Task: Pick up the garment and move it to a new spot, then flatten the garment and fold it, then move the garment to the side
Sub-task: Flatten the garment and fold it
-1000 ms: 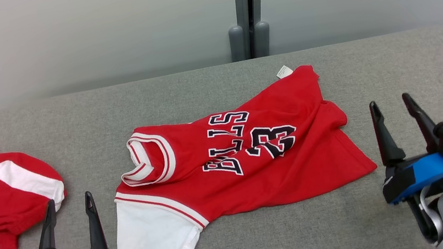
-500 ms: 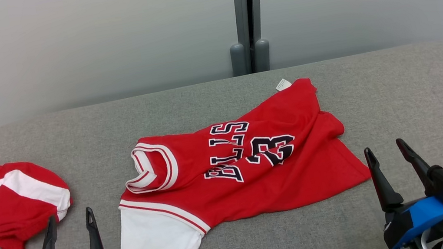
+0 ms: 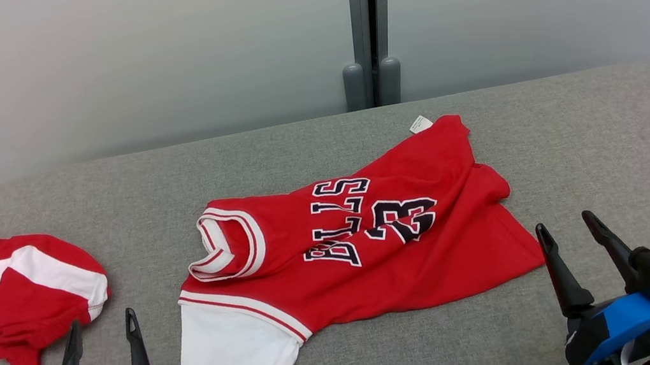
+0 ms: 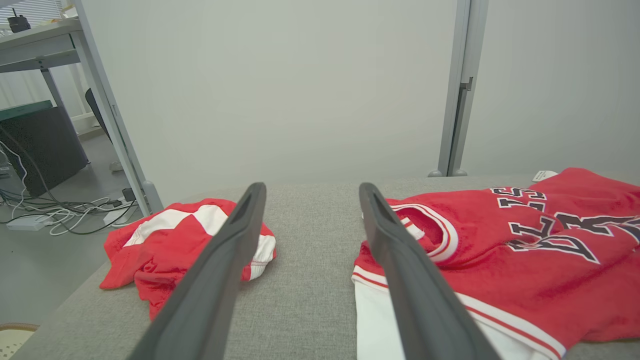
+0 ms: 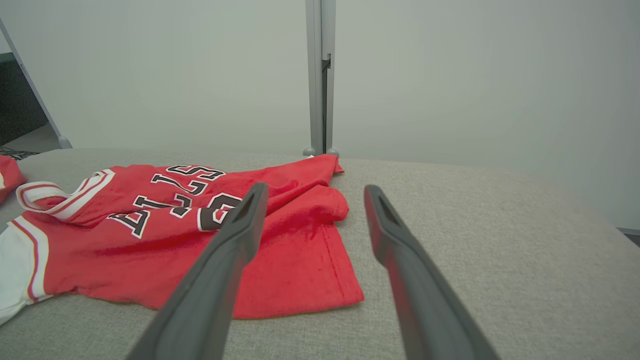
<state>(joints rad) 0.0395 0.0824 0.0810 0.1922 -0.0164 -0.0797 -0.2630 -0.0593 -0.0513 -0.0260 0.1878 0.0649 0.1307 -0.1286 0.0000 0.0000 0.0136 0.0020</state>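
Compare with the head view of a second ago: find the right gripper [image 3: 563,221] lower in frame and drawn back toward the robot, away from the hem end of the garment [image 3: 373,246]. Attribute part of that shift to head motion, given the matching downward slide of table [image 3: 612,120] edge and garment together. Over the last half second, record almost no further change. Treat the left gripper [image 3: 102,319] as practically stationary throughout.

Read both pairs of fingers as spread wide, holding nothing, with no contact on cloth apparent.

Locate the garment, a red jersey, lying rumpled but mostly opened out on the table, ahead of both pairs of fingertips and between them. Find the white sleeve [image 3: 229,358] just to the right of the left fingers. Find the near hem corner just ahead of the right fingers. Disregard the second red garment [image 3: 14,300], ahead and to the left of the left fingers, apart from them.

Judge the meaning for the task: pickup not yet begun, arms probably parked at a ready pose. Expect the next step to call for a forward reach to sleeve and hem edges before any lift.
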